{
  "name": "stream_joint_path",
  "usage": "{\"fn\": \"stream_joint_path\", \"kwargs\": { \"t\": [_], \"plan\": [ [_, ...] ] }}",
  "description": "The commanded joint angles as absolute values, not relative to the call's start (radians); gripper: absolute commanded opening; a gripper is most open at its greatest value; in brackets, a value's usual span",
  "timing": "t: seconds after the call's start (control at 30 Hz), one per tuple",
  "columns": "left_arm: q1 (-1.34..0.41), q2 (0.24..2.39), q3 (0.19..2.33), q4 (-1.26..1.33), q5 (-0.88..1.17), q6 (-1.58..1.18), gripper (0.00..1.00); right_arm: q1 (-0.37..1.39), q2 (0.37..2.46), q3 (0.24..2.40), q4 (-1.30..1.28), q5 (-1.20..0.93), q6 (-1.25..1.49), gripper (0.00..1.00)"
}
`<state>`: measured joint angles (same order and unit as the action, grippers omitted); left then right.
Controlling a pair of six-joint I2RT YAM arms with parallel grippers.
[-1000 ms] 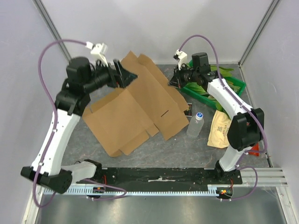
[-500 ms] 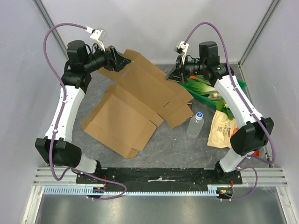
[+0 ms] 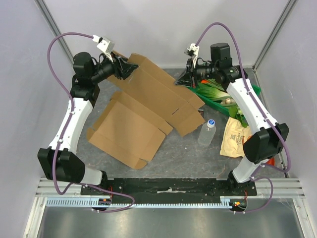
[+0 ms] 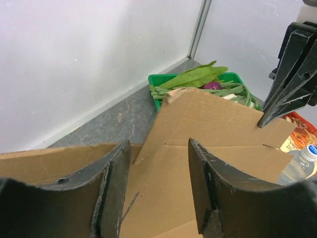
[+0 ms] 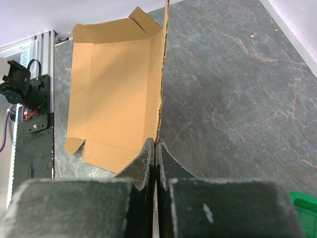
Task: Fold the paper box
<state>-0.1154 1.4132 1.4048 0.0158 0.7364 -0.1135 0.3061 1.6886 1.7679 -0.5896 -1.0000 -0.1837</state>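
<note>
Lettering on snack bag (image 3: 233, 138) near paper box (image 3: 143, 106) illegible

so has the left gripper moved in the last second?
Yes. In the top view the left gripper has gone back, farther from the water bottle, which stayed put.

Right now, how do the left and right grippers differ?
The right gripper is shut, pinching the box edge; the left gripper has jaws apart, clamping nothing visibly. The right gripper is at the far right edge, the left gripper at the far left corner. Both are at the box's far side.
</note>
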Motion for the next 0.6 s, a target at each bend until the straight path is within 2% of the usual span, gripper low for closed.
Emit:
{"fn": "stream_joint_path", "kwargs": {
  "t": [0.0,0.13,0.23,0.27,0.33,0.37,0.4,0.43,0.47,0.5,0.53,0.57],
  "plan": [
    [-0.117,1.391,1.428,0.11,0.752,-0.115,0.59,0.305,1.692,1.807,-0.574,-1.049,-0.193,0.0],
    [-0.117,1.403,1.428,0.15,0.825,-0.144,0.59,0.308,1.7,1.809,-0.571,-1.055,-0.192,0.0],
    [-0.117,1.428,1.446,0.143,0.876,-0.164,0.41,0.308,1.704,1.81,-0.554,-1.062,-0.18,0.0],
    [-0.118,1.437,1.447,0.143,0.882,-0.166,0.27,0.313,1.706,1.812,-0.551,-1.058,-0.176,0.0],
    [-0.12,1.442,1.439,0.153,0.89,-0.164,0.14,0.325,1.709,1.807,-0.534,-0.992,-0.157,0.0],
    [-0.123,1.44,1.436,0.156,0.887,-0.16,0.04,0.331,1.709,1.802,-0.511,-0.944,-0.132,0.0],
    [-0.124,1.436,1.431,0.16,0.874,-0.153,0.02,0.347,1.709,1.795,-0.458,-0.896,-0.103,0.0],
    [-0.127,1.433,1.422,0.166,0.874,-0.137,0.02,0.357,1.716,1.789,-0.447,-0.879,-0.078,0.18],
    [-0.13,1.424,1.417,0.172,0.874,-0.132,0.02,0.37,1.721,1.792,-0.439,-0.856,-0.077,0.28],
    [-0.133,1.419,1.411,0.178,0.877,-0.129,0.02,0.396,1.732,1.79,-0.411,-0.839,-0.069,0.34],
    [-0.132,1.416,1.405,0.189,0.884,-0.13,0.02,0.411,1.736,1.789,-0.396,-0.831,-0.074,0.43],
    [-0.132,1.413,1.404,0.19,0.887,-0.13,0.02,0.422,1.743,1.787,-0.379,-0.824,-0.072,0.46]
  ]
}}
